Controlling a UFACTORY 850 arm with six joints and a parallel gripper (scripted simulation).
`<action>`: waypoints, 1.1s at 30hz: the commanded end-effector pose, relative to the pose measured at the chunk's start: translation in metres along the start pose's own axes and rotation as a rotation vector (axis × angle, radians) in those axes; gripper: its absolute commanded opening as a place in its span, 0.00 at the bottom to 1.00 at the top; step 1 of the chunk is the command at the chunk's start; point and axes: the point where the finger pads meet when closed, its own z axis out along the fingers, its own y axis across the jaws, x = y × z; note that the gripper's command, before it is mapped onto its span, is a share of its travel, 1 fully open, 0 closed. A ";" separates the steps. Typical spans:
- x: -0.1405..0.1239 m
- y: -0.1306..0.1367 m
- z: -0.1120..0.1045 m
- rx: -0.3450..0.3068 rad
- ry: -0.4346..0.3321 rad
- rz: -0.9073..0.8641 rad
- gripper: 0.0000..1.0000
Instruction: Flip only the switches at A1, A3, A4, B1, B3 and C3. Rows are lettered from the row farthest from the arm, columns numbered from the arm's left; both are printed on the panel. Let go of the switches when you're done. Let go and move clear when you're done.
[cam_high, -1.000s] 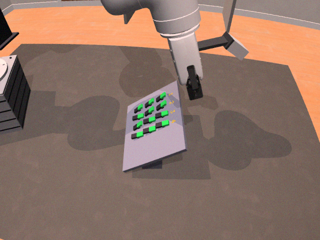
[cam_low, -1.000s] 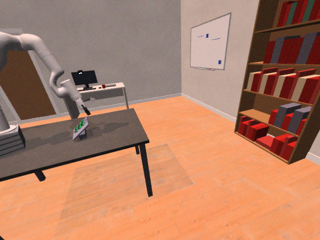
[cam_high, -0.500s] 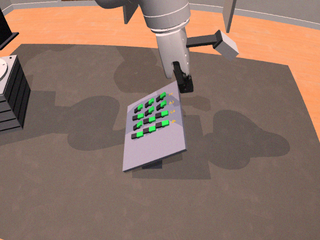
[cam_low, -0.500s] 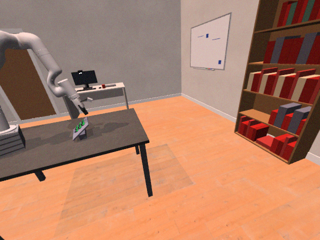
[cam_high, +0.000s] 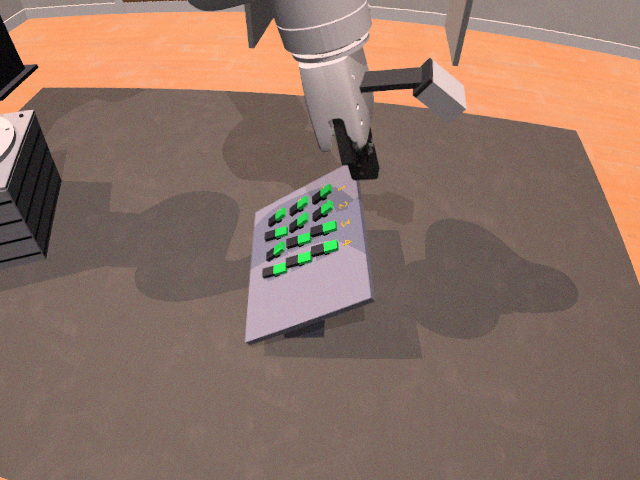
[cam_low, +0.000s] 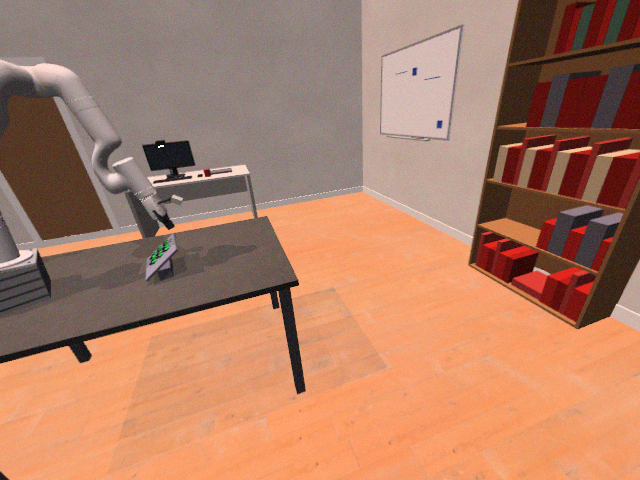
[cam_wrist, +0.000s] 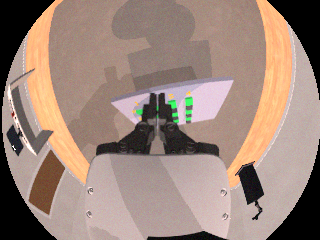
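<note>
Black fingers (cam_high: 363, 166) pressed together, holding nothing, hover at the tilted grey switch panel (cam_high: 310, 294)'s far corner; closely packed green rockers (cam_high: 305, 222) risk wrong flips.

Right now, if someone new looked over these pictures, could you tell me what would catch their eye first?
The bright green switches would stand out first, a grid of them on a tilted grey panel in the middle of the dark table. Next comes the pale arm reaching down from above, its black gripper with jaws shut on nothing, hanging just past the panel's numbered edge. In the exterior view, a tall bookshelf full of red books fills the right side.
</note>
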 end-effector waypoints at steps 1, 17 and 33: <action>0.000 -0.001 -0.001 0.003 0.009 0.014 0.00; -0.020 -0.013 -0.013 0.043 0.005 0.233 0.00; -0.037 -0.022 -0.024 0.078 0.006 0.452 0.00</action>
